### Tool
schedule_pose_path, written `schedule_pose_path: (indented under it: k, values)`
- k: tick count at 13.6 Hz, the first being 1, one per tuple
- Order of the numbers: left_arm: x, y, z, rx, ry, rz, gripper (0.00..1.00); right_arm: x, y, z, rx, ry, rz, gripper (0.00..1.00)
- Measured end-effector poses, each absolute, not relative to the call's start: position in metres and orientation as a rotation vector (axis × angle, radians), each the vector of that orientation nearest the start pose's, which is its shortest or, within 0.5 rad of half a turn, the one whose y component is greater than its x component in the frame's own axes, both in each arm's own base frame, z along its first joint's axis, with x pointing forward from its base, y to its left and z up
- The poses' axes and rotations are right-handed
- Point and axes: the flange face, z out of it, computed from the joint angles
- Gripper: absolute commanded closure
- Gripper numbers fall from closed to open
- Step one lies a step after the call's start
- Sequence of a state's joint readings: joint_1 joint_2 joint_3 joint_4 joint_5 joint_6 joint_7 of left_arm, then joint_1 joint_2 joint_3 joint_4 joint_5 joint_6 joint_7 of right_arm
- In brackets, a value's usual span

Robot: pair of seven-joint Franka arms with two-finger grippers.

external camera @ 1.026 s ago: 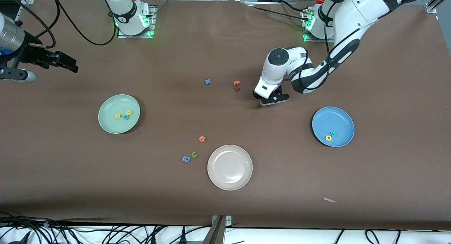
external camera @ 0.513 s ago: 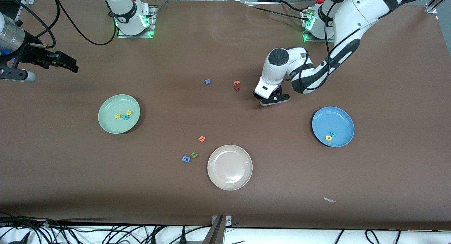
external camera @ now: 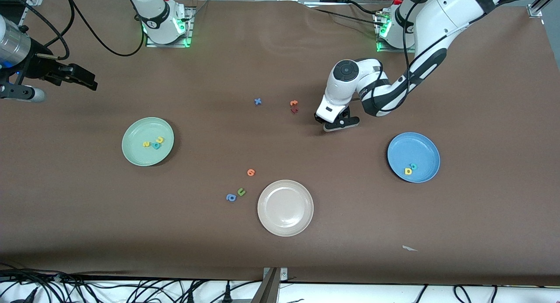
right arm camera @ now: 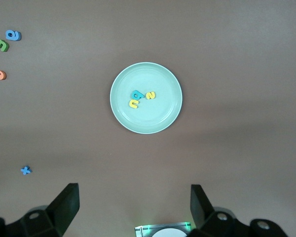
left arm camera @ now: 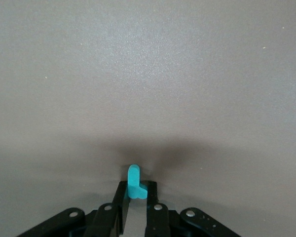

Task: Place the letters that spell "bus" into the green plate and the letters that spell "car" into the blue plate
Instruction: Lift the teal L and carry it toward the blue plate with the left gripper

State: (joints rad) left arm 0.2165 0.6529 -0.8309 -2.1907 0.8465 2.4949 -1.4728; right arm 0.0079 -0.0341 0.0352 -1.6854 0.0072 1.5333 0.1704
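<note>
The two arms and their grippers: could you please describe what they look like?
The left arm has glossy white shells with black joint bands, a round dark cap at the wrist and a thin black cable along it. The left gripper and right gripper have black fingers. The bases glow green; the right arm's carries a red button.

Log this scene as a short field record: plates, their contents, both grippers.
green plate: yellow u, yellow s, teal b
blue plate: yellow a, teal c
beige plate: no letters
left gripper: shut on teal r, low at the table
right gripper: open, waiting above the table
</note>
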Motion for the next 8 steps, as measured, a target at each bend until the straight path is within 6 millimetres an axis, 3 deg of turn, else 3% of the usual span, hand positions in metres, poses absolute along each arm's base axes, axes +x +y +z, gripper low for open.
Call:
schedule_pose_path:
  k: [2, 6, 8]
  values:
    - [0.432, -0.33, 0.173, -3.122, -0.393, -0.023, 0.94, 0.535, 0.024, 0.586, -3.136, 0.202, 0.185, 0.0]
    - [0.468, -0.324, 0.192, -3.136, -0.466, -0.102, 0.95, 0.537, 0.024, 0.586, -3.136, 0.202, 0.173, 0.0]
    - [0.488, -0.311, 0.199, -3.132, -0.456, -0.129, 0.95, 0.537, 0.024, 0.586, -3.136, 0.201, 0.173, 0.0]
